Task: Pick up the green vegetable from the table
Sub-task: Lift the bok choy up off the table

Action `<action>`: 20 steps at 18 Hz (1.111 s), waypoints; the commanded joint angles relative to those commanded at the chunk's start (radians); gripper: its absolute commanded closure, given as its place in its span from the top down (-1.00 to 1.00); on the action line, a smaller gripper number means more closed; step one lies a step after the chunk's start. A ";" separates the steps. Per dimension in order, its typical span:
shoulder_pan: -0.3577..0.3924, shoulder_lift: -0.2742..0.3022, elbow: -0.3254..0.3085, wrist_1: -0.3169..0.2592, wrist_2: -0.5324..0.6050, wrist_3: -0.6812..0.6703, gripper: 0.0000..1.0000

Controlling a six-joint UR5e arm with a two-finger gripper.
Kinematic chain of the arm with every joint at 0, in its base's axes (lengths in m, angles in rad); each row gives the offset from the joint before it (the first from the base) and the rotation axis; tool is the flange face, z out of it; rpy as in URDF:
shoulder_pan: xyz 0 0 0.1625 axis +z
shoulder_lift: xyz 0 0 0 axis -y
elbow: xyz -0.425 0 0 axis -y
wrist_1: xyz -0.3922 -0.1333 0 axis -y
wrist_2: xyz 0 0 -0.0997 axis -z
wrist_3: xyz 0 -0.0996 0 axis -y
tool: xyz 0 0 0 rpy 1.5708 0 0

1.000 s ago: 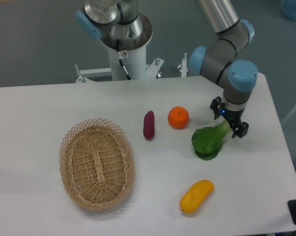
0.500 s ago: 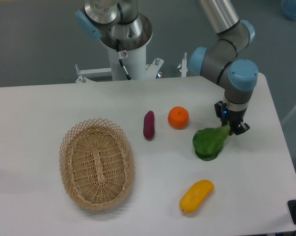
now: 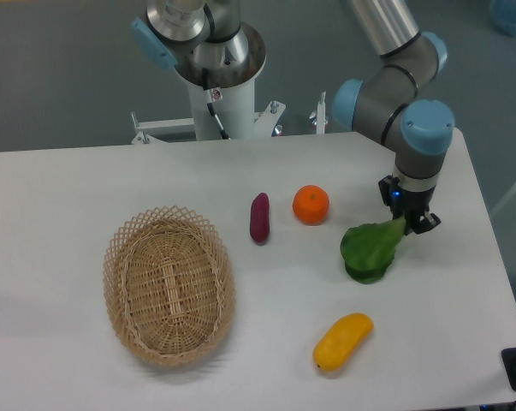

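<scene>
The green vegetable [image 3: 369,250] has dark green leaves and a pale stalk pointing up-right, at the right of the white table [image 3: 69,360]. My gripper [image 3: 407,223] is shut on the stalk end. The leafy end hangs down-left of the gripper, close to the tabletop; I cannot tell whether it still touches.
An orange [image 3: 311,205] lies left of the vegetable, a small purple vegetable [image 3: 259,217] further left. A yellow oblong vegetable [image 3: 342,342] lies in front. A wicker basket [image 3: 169,285] stands at the left. The robot base [image 3: 215,68] is behind the table.
The fingers have closed on the stalk. The gripper and vegetable have shifted slightly right and the vegetable has turned a little.
</scene>
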 joint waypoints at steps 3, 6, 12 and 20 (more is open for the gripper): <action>0.006 0.029 0.054 -0.095 -0.049 0.014 -0.57; 0.021 0.072 0.101 -0.195 -0.130 0.000 -0.57; 0.012 0.140 0.121 -0.216 -0.379 -0.257 -0.57; -0.121 0.132 0.224 -0.212 -0.373 -0.570 -0.57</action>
